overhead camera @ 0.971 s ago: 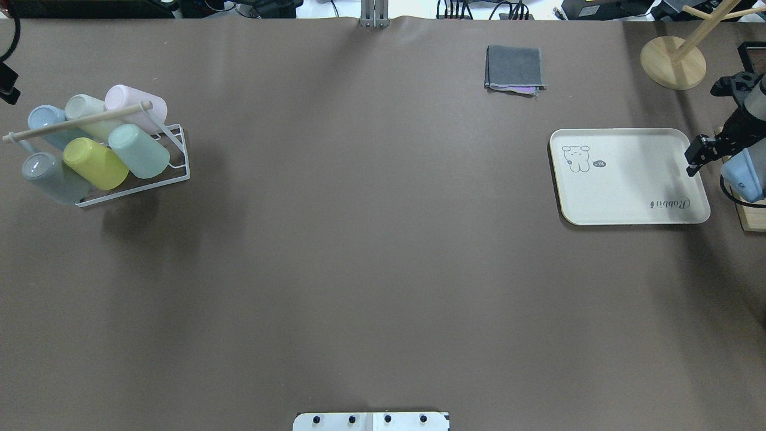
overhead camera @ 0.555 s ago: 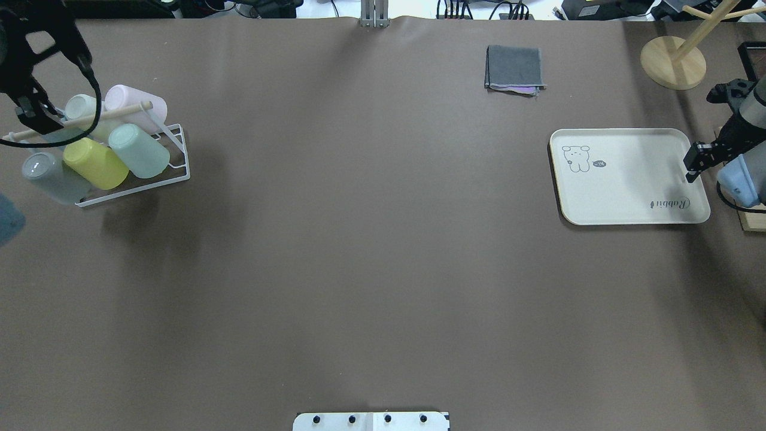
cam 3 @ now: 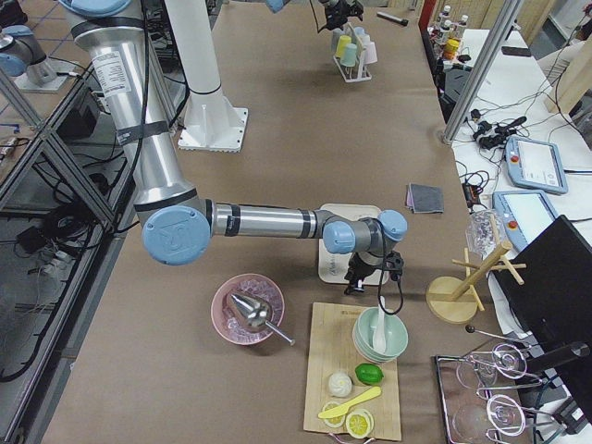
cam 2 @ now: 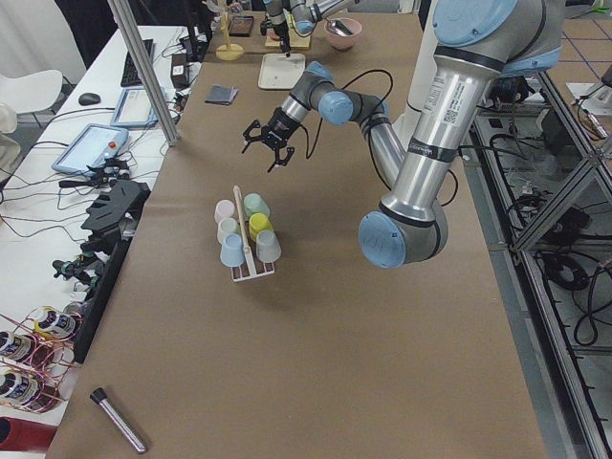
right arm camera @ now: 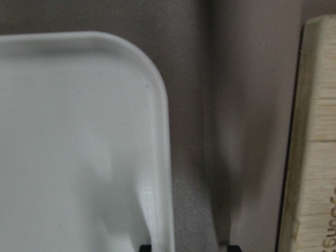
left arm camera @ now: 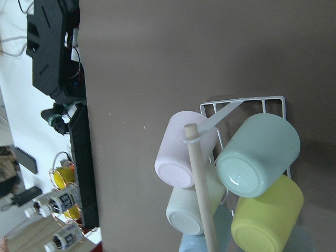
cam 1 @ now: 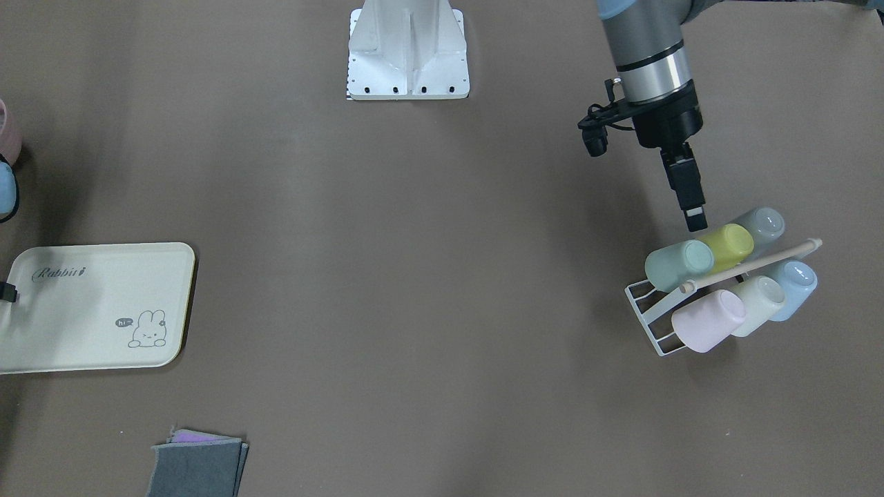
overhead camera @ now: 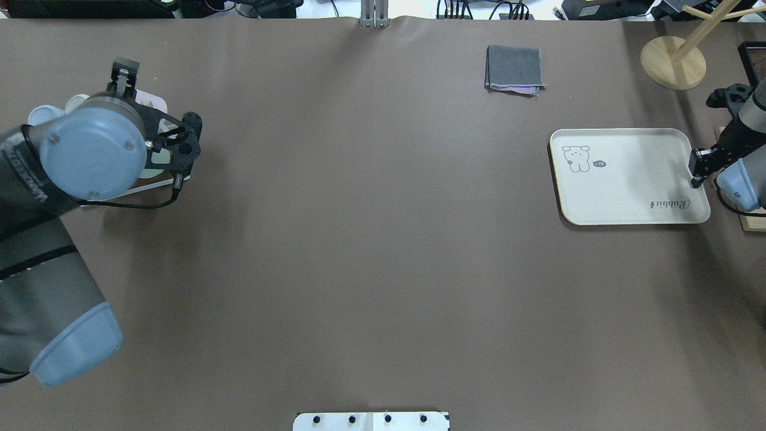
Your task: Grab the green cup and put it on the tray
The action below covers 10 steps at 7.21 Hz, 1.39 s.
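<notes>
Approach step, nothing grabbed yet. Counter (overhead camera: 383, 239): tray (overhead camera: 628, 185) sitting at right end, rack (left arm camera: 227, 112) way over at left. Green cup (cam 1: 680, 266) lying tilted in rack, touching yellow cup (cam 1: 732, 247). Left gripper (cam 1: 696, 222) hovering near it, fingers spread wide, empty. Right gripper (overhead camera: 695, 173) hanging by tray rim, fingers apart. Next, I reckon: closing around green cup's body, dodging rod (cam 1: 753, 264).
</notes>
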Tool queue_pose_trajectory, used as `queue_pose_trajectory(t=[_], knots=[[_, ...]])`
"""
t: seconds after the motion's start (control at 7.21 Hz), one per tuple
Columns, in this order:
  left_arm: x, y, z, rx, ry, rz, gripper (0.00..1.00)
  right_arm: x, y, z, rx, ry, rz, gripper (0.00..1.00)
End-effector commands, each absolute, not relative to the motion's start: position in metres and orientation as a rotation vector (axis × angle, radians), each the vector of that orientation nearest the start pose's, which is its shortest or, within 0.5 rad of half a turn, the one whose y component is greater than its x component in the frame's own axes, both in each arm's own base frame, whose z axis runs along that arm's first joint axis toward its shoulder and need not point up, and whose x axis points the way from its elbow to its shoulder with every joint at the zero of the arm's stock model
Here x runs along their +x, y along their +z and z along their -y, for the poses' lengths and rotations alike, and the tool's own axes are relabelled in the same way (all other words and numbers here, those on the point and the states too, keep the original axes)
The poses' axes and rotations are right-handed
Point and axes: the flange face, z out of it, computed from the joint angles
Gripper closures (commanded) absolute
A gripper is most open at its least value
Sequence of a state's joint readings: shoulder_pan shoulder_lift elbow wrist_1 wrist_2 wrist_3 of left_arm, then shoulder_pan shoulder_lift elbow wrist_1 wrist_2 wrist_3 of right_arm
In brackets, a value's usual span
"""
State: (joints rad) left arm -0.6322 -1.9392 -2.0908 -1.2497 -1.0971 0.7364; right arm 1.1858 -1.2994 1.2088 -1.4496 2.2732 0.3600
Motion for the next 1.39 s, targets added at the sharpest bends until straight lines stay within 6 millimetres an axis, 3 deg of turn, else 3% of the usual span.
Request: queue_pose_trajectory(t=[0.0,0.28,0.55,0.69,1.25], knots=[[0.356,0.333,0.444,0.558,1.607,0.725,0.02,-0.163,0.682,0.585,-0.231,-0.036,0.666,0.73],[0.399,0.373,0.433,0.527,1.668,0.801,0.02,-0.162,0.683,0.584,-0.232,-0.037,0.665,0.77],[0.422,0.383,0.415,0.517,1.741,0.808,0.02,-0.162,0.683,0.584,-0.229,-0.038,0.666,0.95],[0.431,0.396,0.415,0.483,1.772,0.822,0.02,-0.16,0.68,0.586,-0.224,-0.036,0.671,1.0],[0.458,0.432,0.418,0.38,1.839,1.013,0.02,-0.145,0.659,0.593,-0.187,-0.025,0.712,1.0]])
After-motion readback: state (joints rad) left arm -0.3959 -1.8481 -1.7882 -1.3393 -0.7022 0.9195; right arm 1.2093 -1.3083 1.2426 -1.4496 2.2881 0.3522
